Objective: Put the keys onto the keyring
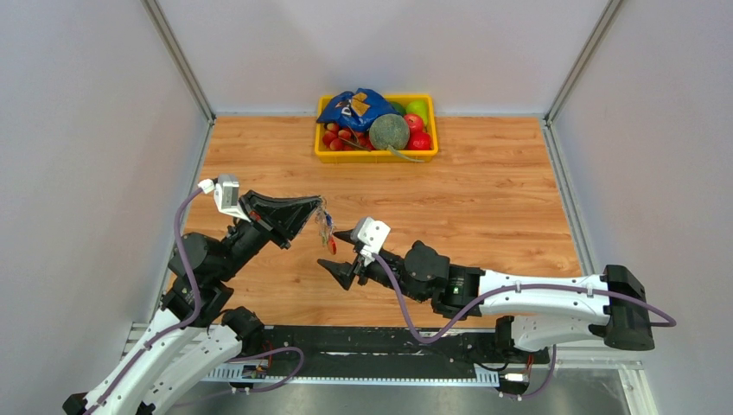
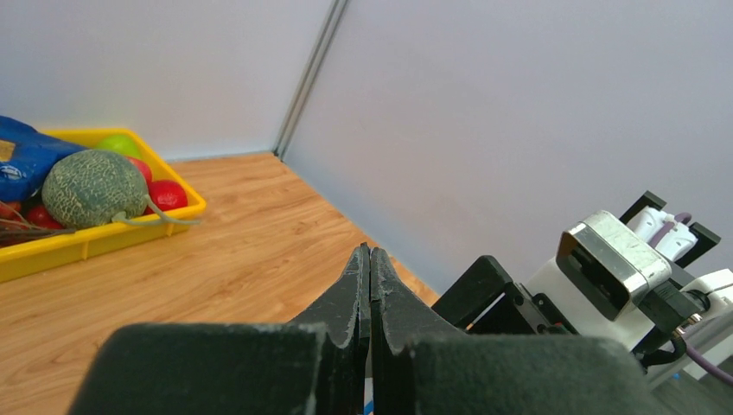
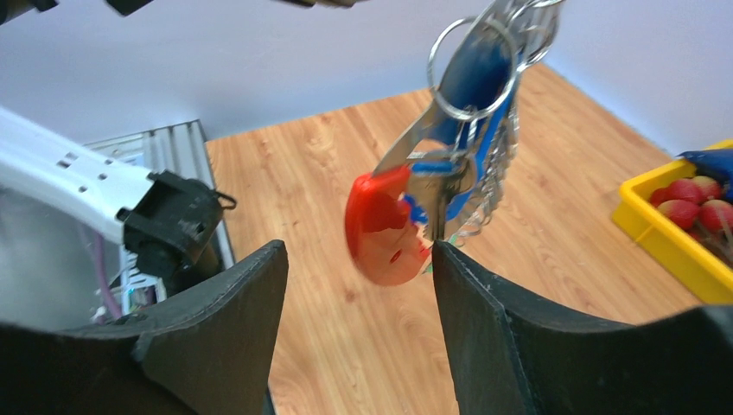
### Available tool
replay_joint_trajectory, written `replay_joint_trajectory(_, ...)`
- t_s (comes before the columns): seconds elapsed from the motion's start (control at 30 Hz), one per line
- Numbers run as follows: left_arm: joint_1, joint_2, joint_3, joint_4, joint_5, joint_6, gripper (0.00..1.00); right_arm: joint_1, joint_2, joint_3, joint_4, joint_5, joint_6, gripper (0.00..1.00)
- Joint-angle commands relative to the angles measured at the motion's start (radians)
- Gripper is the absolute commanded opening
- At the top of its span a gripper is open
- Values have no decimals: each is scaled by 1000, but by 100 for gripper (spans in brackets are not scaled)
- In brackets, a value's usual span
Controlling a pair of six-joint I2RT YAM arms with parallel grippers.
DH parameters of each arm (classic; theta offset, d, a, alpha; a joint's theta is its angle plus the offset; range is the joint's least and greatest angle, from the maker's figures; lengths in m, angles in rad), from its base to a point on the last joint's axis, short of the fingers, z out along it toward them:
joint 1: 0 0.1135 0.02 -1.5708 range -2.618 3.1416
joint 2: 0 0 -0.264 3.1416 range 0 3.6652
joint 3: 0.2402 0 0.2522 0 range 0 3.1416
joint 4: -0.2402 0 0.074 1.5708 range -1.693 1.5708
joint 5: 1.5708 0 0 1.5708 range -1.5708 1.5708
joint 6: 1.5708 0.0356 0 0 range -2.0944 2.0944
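The worry on the left is the hold itself. The left pincer (image 1: 318, 205) has the keyring (image 1: 325, 226) pinched only by its very top, and the whole bunch dangles free in the air above the tabletop (image 1: 484, 207), between the two arms. A knock or tug from the other arm could, I'd guess, drag it out of that thin grip and drop it, or set it swinging so nothing lines up.

In the middle, the bunch is a tangle: a red clip (image 3: 380, 229), silver rings, a bit of chain and the blue-headed keys (image 3: 480, 73) crowded together. A grab could catch the clip or chain instead of a key. From where I stand I can't say for sure whether both keys are already threaded on a ring. On the right, closing too soon might nip only a key's tip and twist the bunch.

The left pincer is squeezed fully together, its tips meeting on the top of the bunch. The right pincer (image 1: 339, 252) stands wide and holds nothing. The red clip and a key blade hang down between its fingers (image 3: 467, 303), the blade tip just beside one of them, perhaps brushing it.
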Motion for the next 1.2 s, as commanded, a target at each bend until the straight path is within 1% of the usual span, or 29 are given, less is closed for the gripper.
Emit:
replay_joint_trajectory(0.0,-1,-4,3,71,23,-31,0,5,36,24,111,105,-53,64)
replay_joint_trajectory(0.07,-1,-7,1,72,28,-35,0,5,52,30,121,127,-60,60)
replay_joint_trajectory(0.2,-1,-23,-3,59,19,-33,0,5,61,32,122,146,-63,38)
replay_joint_trajectory(0.43,-1,-35,-7,38,6,-25,0,6,16,3,115,193,-67,19)
replay_joint_trajectory(0.5,-1,-36,-9,36,5,-26,0,5,-5,-4,110,216,-68,11)
replay_joint_trajectory(0.57,-1,-38,-13,32,5,-27,0,5,-20,-7,84,235,-58,0)
replay_joint_trajectory(0.77,-1,-35,-46,9,-21,-29,1,5,-49,-5,13,247,-15,0)
replay_joint_trajectory(1.03,-1,-41,-77,-34,-83,-36,24,5,-117,-33,-36,251,5,0)
replay_joint_trajectory(1.13,-1,-45,-86,-36,-98,-40,37,6,-143,-48,-47,260,12,0)
replay_joint_trajectory(1.17,-1,-45,-88,-36,-103,-41,40,5,-150,-53,-51,263,16,0)
